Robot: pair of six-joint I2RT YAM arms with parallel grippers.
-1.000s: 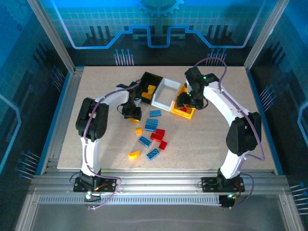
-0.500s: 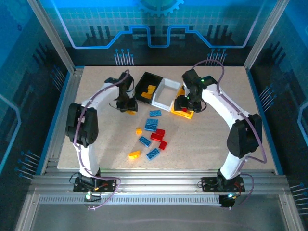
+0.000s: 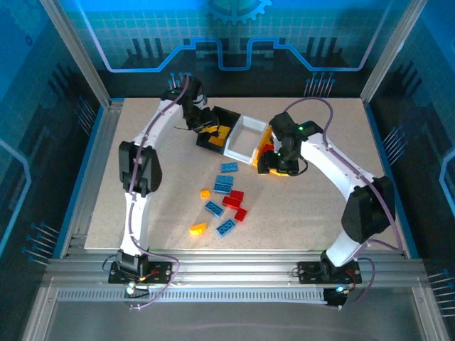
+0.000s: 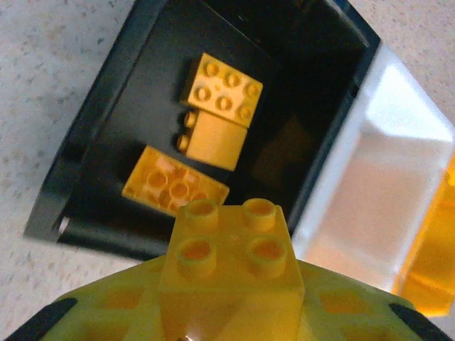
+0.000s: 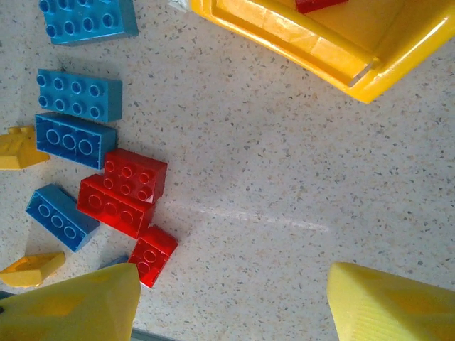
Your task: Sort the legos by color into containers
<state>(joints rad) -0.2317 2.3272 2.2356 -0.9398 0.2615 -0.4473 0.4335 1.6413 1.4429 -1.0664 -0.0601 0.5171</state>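
My left gripper (image 4: 227,312) is shut on a yellow lego (image 4: 231,249) and hangs over the near edge of the black container (image 4: 106,121). Three yellow legos (image 4: 220,89) lie inside it. The white container (image 3: 250,121) stands beside it, then the yellow container (image 5: 284,35) with a red lego (image 5: 316,4) in it. My right gripper (image 5: 231,305) is open above bare table just in front of the yellow container. Loose red legos (image 5: 124,192), blue legos (image 5: 78,96) and yellow legos (image 5: 18,149) lie to its left.
The loose pile sits mid-table in the top view, with blue legos (image 3: 223,185), red legos (image 3: 233,199) and two yellow ones (image 3: 197,228). Metal frame rails (image 3: 92,177) border the table. The left arm (image 3: 153,135) arches along the left side.
My left arm swung from the pile back and up to the black container, carrying the yellow lego. My right gripper slid a little forward off the yellow container.
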